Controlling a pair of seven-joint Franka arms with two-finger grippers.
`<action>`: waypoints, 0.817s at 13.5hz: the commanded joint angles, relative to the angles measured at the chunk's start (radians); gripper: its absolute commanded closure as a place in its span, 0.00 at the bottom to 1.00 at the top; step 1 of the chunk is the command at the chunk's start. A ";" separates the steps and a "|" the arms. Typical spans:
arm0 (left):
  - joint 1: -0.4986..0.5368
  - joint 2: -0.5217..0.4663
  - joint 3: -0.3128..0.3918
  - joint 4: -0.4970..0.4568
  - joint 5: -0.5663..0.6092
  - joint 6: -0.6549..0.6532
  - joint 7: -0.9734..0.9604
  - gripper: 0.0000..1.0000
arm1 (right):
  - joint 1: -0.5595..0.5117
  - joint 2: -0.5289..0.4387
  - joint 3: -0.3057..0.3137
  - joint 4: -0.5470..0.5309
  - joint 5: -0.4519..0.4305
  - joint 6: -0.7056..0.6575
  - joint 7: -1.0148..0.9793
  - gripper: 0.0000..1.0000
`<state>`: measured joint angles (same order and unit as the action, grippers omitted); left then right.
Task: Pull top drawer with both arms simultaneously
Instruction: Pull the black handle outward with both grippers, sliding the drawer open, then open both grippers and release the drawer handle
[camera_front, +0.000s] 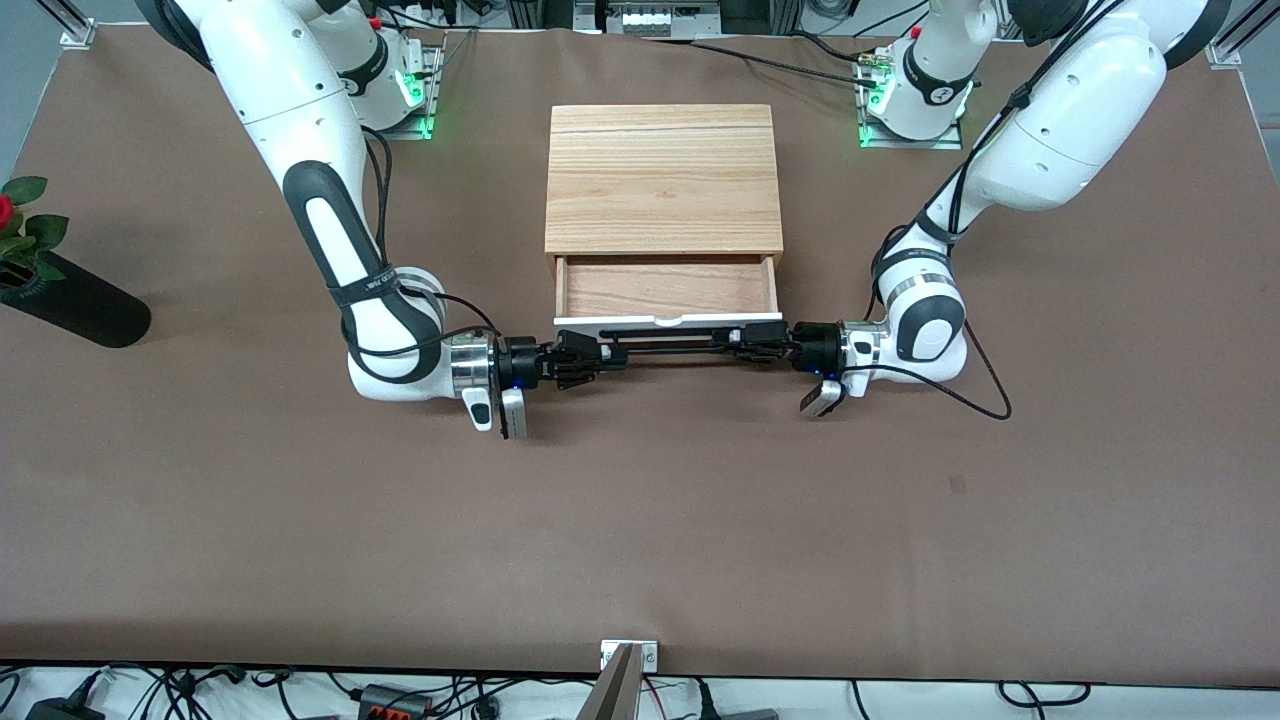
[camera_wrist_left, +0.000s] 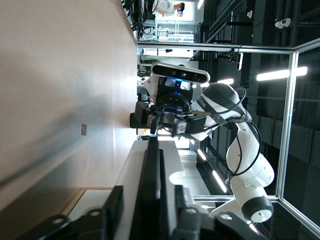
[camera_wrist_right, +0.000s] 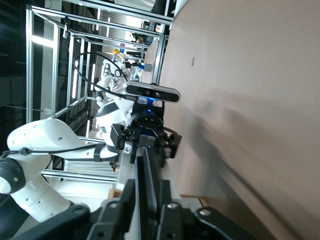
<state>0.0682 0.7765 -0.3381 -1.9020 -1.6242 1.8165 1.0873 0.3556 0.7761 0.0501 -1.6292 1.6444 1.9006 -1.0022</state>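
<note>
The top drawer (camera_front: 665, 288) is pulled partly out of the cabinet, showing its light wood inside. Its white front panel (camera_front: 668, 320) carries the long black bar handle (camera_front: 670, 345). My left gripper (camera_front: 752, 341) sits on the handle at the left arm's end. In the left wrist view (camera_wrist_left: 149, 200) its fingers stand a little apart from the handle (camera_wrist_left: 152, 170) on both sides. My right gripper (camera_front: 592, 357) holds the handle at the right arm's end. In the right wrist view (camera_wrist_right: 148, 192) its fingers press close on the handle (camera_wrist_right: 147, 165).
The cabinet's light-wood top board (camera_front: 663, 180) lies between the two arm bases. A black vase with a red rose (camera_front: 75, 300) lies at the table edge at the right arm's end. Cables trail from each wrist over the brown tabletop (camera_front: 640, 520).
</note>
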 joint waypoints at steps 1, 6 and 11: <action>0.004 0.003 -0.002 0.006 0.003 -0.002 0.002 0.00 | -0.009 0.000 0.007 0.012 0.020 -0.014 0.004 0.00; 0.007 -0.008 -0.001 0.008 0.004 -0.002 -0.006 0.00 | -0.017 -0.006 -0.002 0.035 0.015 0.005 0.092 0.00; 0.050 -0.031 0.025 0.151 0.227 -0.003 -0.159 0.00 | -0.030 -0.009 -0.081 0.089 -0.003 0.020 0.229 0.00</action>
<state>0.0865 0.7694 -0.3224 -1.8269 -1.5141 1.8165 1.0333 0.3317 0.7741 -0.0057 -1.5555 1.6496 1.9115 -0.8231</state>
